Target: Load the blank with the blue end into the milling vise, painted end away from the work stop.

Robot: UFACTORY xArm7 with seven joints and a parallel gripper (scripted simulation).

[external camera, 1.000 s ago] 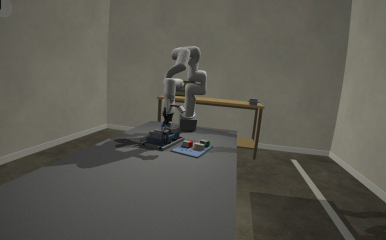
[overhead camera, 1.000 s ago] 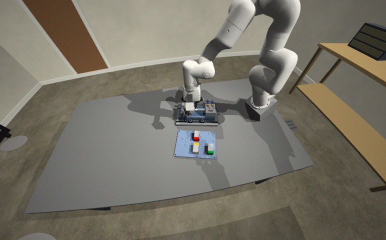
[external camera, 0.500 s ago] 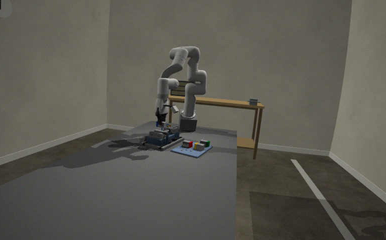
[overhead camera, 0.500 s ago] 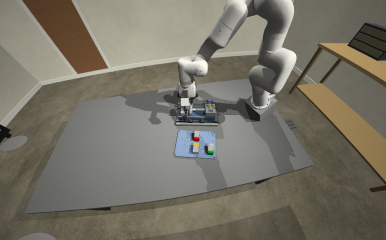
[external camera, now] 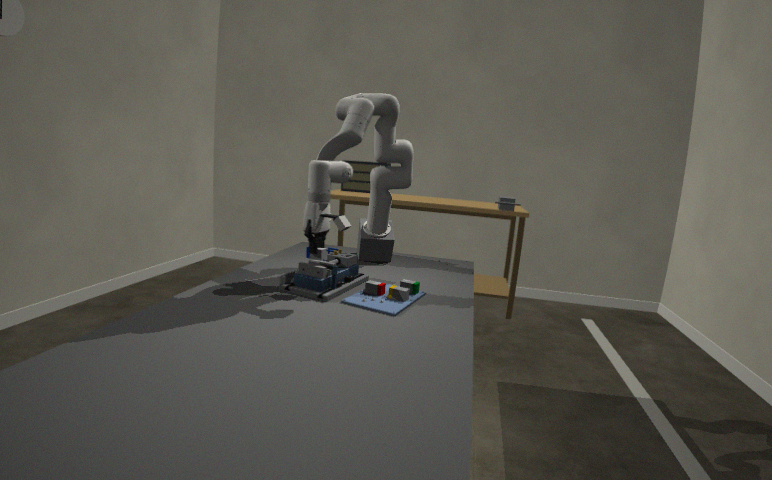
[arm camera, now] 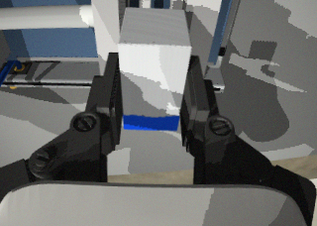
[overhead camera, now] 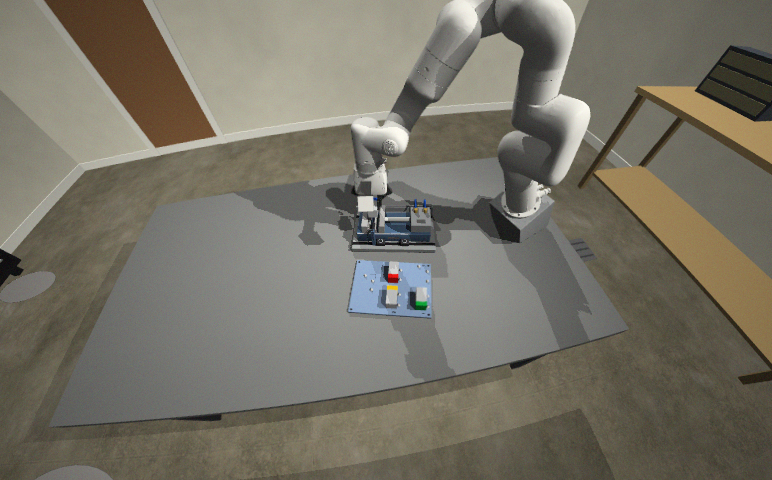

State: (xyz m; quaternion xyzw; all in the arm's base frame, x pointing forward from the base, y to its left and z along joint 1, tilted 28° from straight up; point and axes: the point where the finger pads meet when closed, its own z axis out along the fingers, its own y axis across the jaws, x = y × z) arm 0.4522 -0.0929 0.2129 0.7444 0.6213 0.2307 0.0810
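My gripper (external camera: 317, 250) (arm camera: 153, 73) is shut on the blank with the blue end (external camera: 322, 253) (arm camera: 156, 69). It holds the blank above the vise (overhead camera: 405, 236) (external camera: 333, 279) (arm camera: 50, 43), near the fixed jaw (external camera: 313, 269). In the wrist view the blank overlaps the gap between the jaws, and its blue end faces the bottom of the view, away from the infeed plate (overhead camera: 360, 303) (external camera: 372, 306). The block with hoses (overhead camera: 421, 220) is at the vise's other end. The blank hides part of the gap and the work stop. The wrist camera block hides my fingertips in the top view.
A red-ended blank (overhead camera: 392, 270) (external camera: 373, 288), a yellow-ended blank (overhead camera: 391, 296) (external camera: 401, 293) and a green-ended blank (overhead camera: 420, 295) (external camera: 408, 286) lie on the infeed plate, among small pegs. The vise's rod (arm camera: 45, 18) shows at the left of the wrist view.
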